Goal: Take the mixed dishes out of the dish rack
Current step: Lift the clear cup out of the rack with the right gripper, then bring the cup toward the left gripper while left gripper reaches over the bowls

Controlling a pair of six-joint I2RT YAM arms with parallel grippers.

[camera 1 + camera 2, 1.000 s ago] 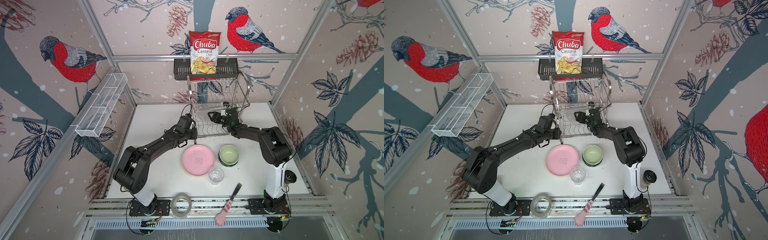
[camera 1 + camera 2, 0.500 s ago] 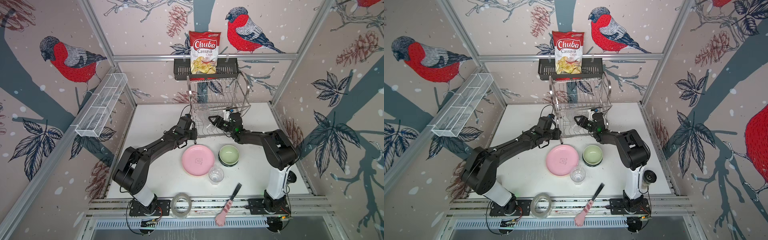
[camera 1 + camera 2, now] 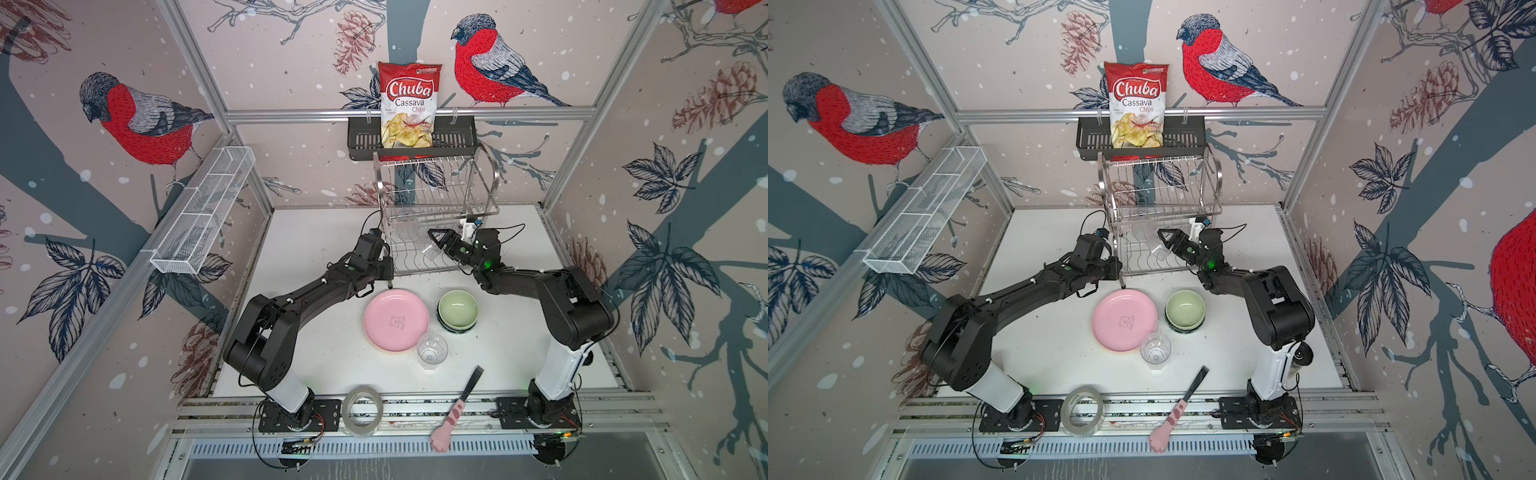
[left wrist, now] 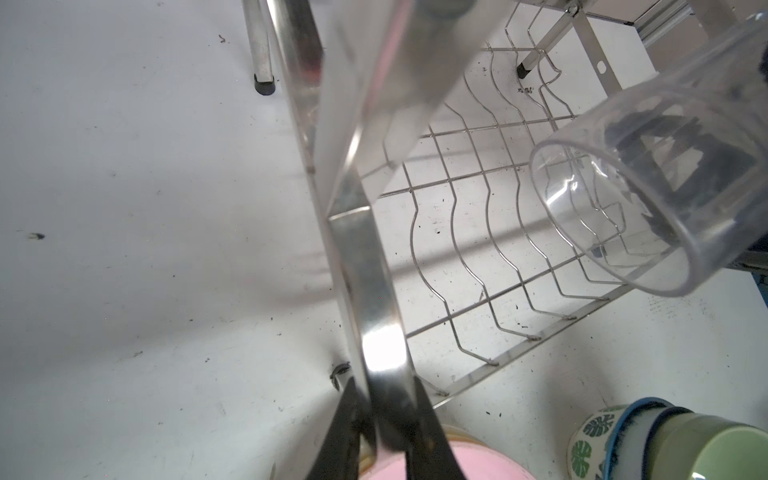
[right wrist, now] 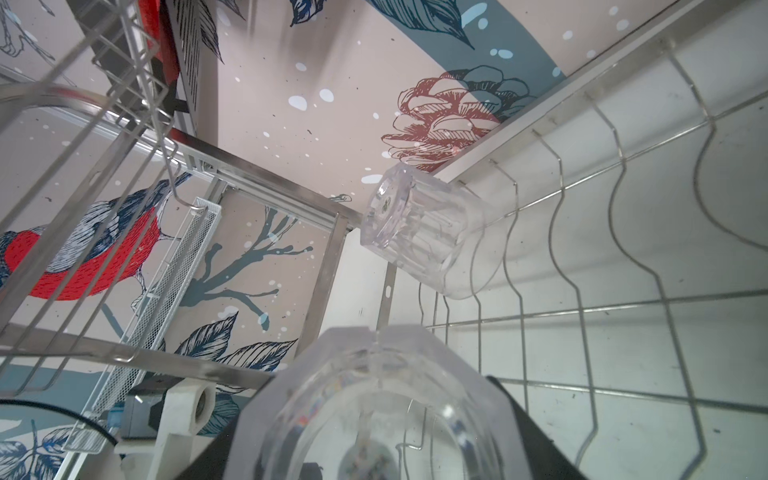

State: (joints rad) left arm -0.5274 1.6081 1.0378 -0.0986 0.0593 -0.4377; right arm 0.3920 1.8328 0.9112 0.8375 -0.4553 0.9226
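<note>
The steel dish rack [image 3: 436, 195] [image 3: 1160, 195] stands at the back middle in both top views. My left gripper [image 3: 388, 276] [image 4: 386, 388] is shut on the rack's front left leg strip [image 4: 365, 291]. My right gripper [image 3: 435, 237] [image 5: 374, 453] reaches into the lower tier, shut on a clear glass [image 3: 430, 251] [image 4: 648, 178] [image 5: 374, 395] held tilted above the wires. Another glass [image 5: 419, 232] stands upside down at the far edge of that tier. On the table in front sit a pink plate [image 3: 396, 320], stacked bowls with a pale green one [image 3: 458, 309] on top, and an upright glass [image 3: 432, 349].
A chips bag [image 3: 409, 108] stands in a black basket [image 3: 361, 139] on the back wall above the rack. A white mesh tray [image 3: 203, 212] hangs on the left wall. A tape roll [image 3: 362, 409] and a pink-handled tool [image 3: 457, 409] lie at the front edge.
My right wrist has drawn slightly back to the right with the glass in its grip. The left arm has not moved.
</note>
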